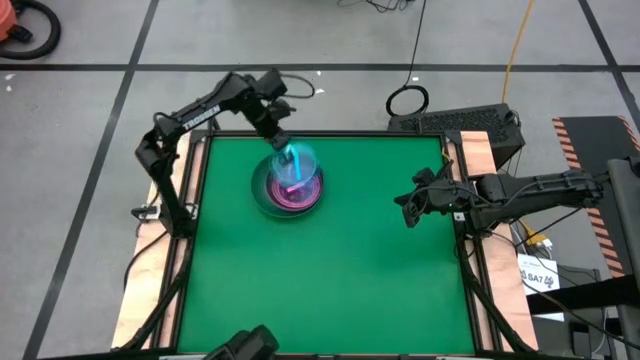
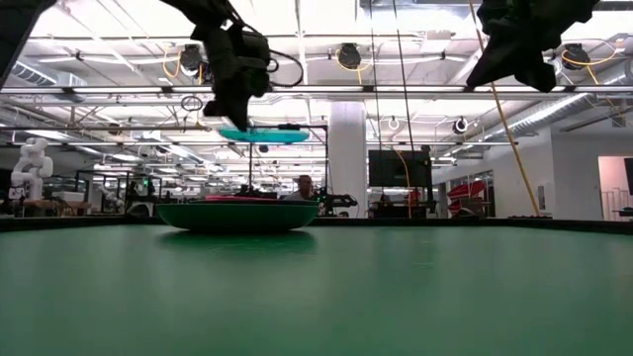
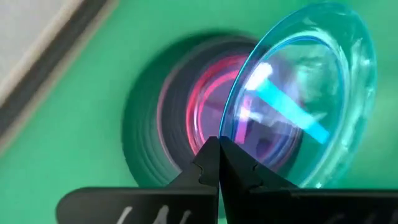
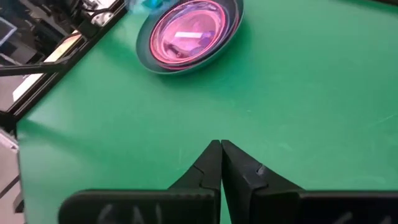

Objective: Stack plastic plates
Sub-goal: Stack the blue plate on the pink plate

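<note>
High view: left gripper (image 1: 283, 143) pinches cyan plate (image 1: 296, 163) above seemingly pink-filled grey stack (image 1: 288, 190).

"TROSSEN" — left arm (image 1: 196, 115)

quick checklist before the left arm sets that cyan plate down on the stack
1. Left gripper shut on the rim of the translucent cyan plastic plate: ok.
2. Cyan plate held clear above the stack in the low view: ok.
3. Plate roughly over the stack in the high view: ok.
4. Stack, dark grey plate under pink ones, sits flat on the green table: ok.
5. Right gripper shut, far off at the table's right edge: ok.
6. Exact centring: cannot tell.
</note>
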`<state>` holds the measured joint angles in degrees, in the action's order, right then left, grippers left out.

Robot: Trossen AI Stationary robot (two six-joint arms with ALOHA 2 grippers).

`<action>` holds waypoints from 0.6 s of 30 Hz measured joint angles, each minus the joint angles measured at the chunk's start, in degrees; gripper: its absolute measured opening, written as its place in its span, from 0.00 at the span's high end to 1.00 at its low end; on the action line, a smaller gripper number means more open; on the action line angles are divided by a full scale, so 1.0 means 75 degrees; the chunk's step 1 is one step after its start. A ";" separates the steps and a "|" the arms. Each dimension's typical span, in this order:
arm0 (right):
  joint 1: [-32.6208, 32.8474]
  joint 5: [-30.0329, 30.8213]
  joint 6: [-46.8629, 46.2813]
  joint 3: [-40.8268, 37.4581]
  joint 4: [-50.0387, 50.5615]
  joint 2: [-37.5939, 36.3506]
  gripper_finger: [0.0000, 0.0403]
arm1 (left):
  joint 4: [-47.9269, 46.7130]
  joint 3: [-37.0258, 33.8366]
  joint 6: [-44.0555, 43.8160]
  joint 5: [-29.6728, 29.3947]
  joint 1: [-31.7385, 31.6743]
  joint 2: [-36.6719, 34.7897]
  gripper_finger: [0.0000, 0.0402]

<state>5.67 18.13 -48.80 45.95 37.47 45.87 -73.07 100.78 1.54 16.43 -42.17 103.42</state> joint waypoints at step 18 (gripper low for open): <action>-0.0012 0.0173 -0.0026 0.0000 -0.0319 0.0000 1.00 | 0.1330 -0.1794 -0.0574 -0.0749 0.0431 -0.0152 0.94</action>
<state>5.58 19.42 -48.99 45.95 35.08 45.87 -63.09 87.33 -2.76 10.81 -38.94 102.28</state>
